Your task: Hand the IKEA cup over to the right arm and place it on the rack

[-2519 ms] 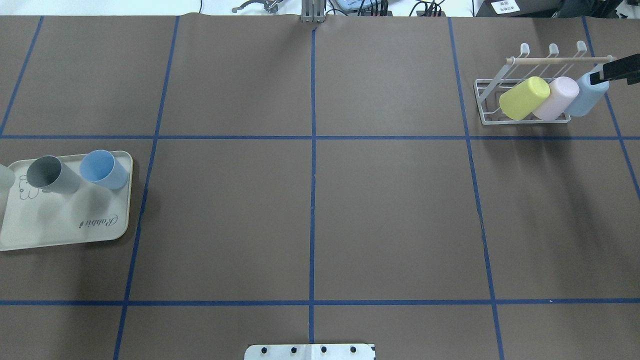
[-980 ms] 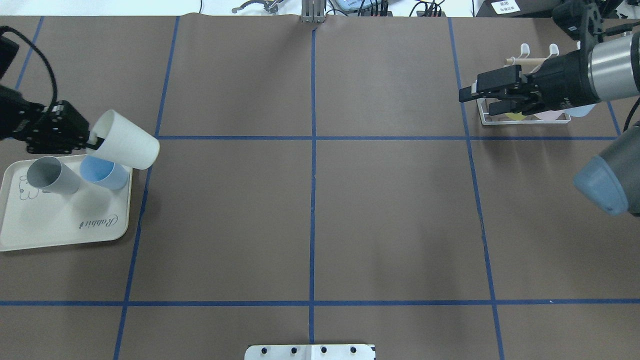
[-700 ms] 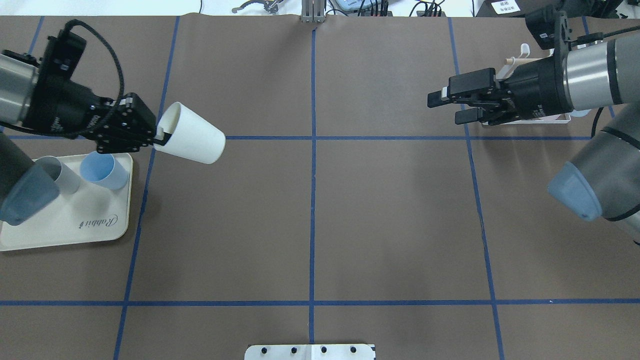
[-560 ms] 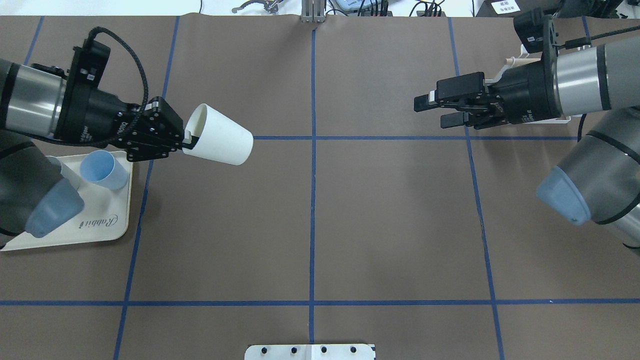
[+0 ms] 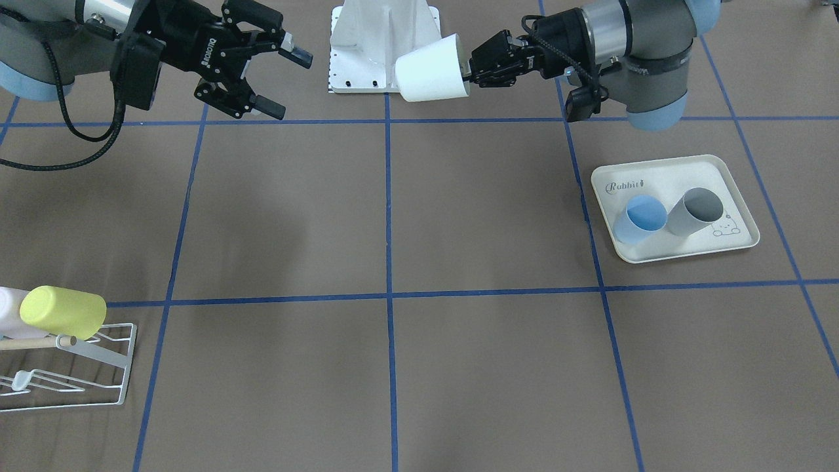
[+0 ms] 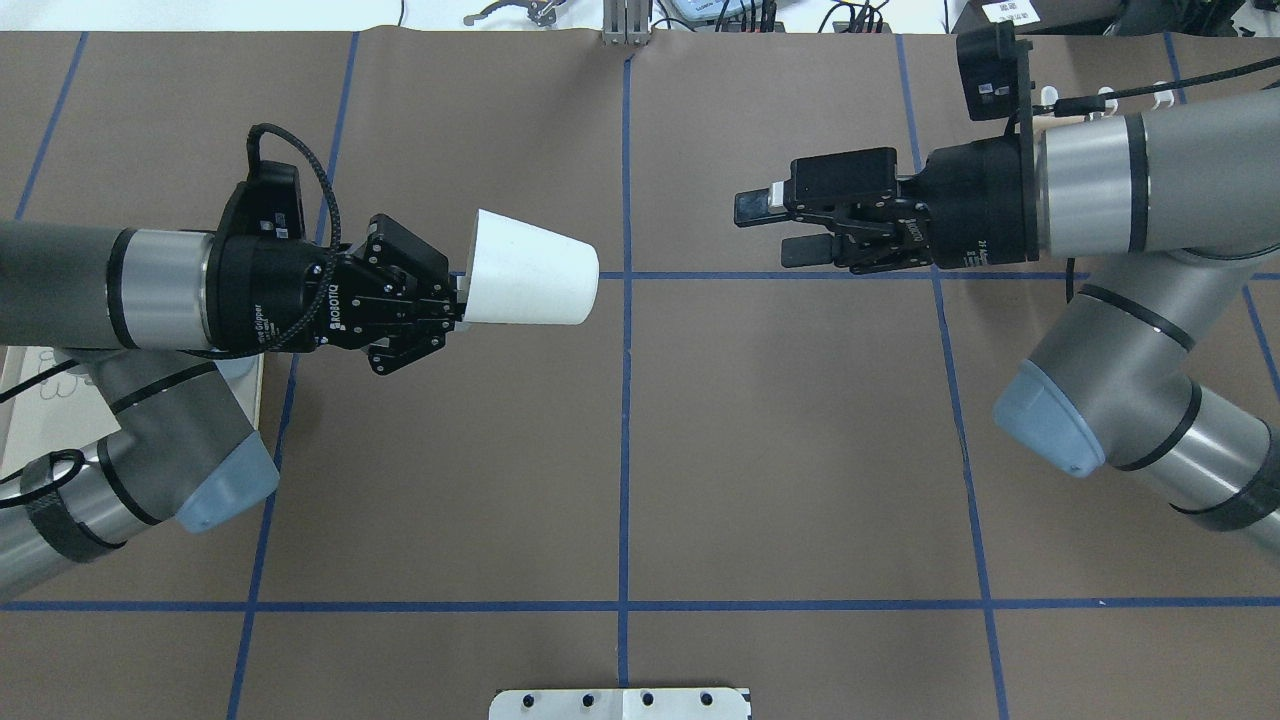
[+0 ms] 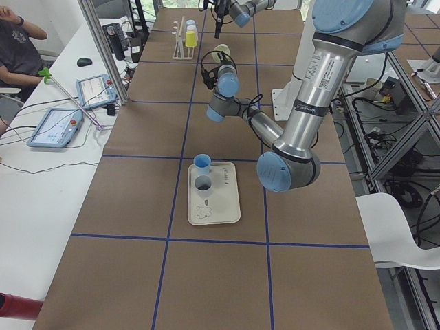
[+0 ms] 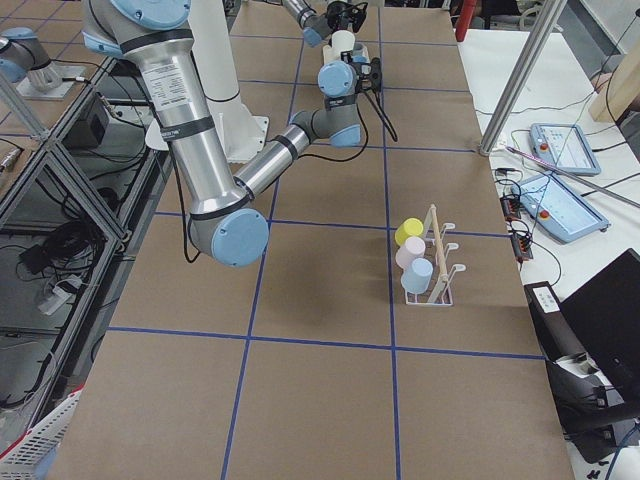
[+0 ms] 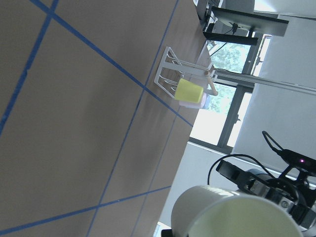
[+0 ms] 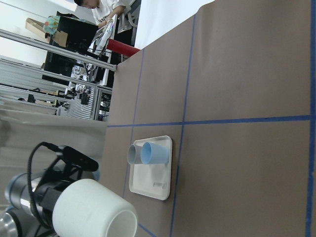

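Note:
A white cup (image 6: 530, 283) lies on its side in the air, its closed base toward the right arm. My left gripper (image 6: 458, 295) is shut on its rim, left of the table's centre line. The cup also shows in the front view (image 5: 432, 69), held by the left gripper (image 5: 468, 69). My right gripper (image 6: 775, 230) is open and empty, facing the cup with a clear gap between them; the front view (image 5: 288, 84) shows it open too. The white wire rack (image 5: 72, 367) with its wooden dowel stands far right, behind the right arm.
The rack (image 8: 430, 275) holds a yellow cup (image 8: 408, 232), a pink cup (image 8: 411, 251) and a light blue cup (image 8: 417, 275). The cream "Rabbit" tray (image 5: 682, 167) on the robot's left holds a blue cup (image 5: 639, 219) and a grey cup (image 5: 698, 211).
My left arm has carried the white cup from above the tray to near the table's centre. My right gripper has moved from the rack toward the centre, open throughout.

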`<state>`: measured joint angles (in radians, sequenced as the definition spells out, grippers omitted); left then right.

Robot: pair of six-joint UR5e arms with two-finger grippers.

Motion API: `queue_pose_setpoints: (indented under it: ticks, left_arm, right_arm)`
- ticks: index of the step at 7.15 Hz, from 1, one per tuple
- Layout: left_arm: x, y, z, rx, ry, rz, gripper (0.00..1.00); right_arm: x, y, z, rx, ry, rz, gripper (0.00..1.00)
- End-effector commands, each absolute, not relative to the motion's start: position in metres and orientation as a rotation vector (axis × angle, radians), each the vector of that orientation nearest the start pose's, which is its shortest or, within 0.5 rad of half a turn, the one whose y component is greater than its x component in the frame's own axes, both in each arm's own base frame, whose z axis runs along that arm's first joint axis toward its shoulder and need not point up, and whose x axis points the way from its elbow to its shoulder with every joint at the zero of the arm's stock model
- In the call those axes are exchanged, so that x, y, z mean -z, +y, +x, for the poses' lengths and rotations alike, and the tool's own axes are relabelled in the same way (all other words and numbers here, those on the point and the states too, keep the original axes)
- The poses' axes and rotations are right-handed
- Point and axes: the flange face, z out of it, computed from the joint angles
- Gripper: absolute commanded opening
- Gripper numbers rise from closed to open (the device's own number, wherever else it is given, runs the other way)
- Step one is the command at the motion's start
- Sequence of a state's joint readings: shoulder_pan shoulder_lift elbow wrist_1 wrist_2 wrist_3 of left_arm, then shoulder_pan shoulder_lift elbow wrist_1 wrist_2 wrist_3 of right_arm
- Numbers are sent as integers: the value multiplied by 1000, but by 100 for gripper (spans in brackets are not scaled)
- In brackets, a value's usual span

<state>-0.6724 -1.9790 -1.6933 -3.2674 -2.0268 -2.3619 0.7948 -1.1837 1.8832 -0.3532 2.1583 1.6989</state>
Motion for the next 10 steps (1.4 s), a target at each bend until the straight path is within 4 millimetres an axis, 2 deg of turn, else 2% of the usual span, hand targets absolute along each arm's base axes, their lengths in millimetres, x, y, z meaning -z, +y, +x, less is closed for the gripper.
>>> queue_pose_setpoints:
  ticks: [1, 3, 5, 10]
  left_arm:
    - [-222, -365, 374, 356, 2326, -503, 0]
    - [-221, -345, 384, 365, 2420, -542, 0]
    - [-217, -339, 389, 367, 2445, -561, 0]
    - [-199, -341, 391, 380, 2487, -581, 0]
  right_arm:
    - [-171, -386, -322, -122, -2028, 181, 98]
    - [-149, -376, -331, -173, -2140, 99, 98]
    - [-133, -375, -332, -175, -2173, 68, 98]
    - [-131, -364, -345, -176, -2182, 36, 98]
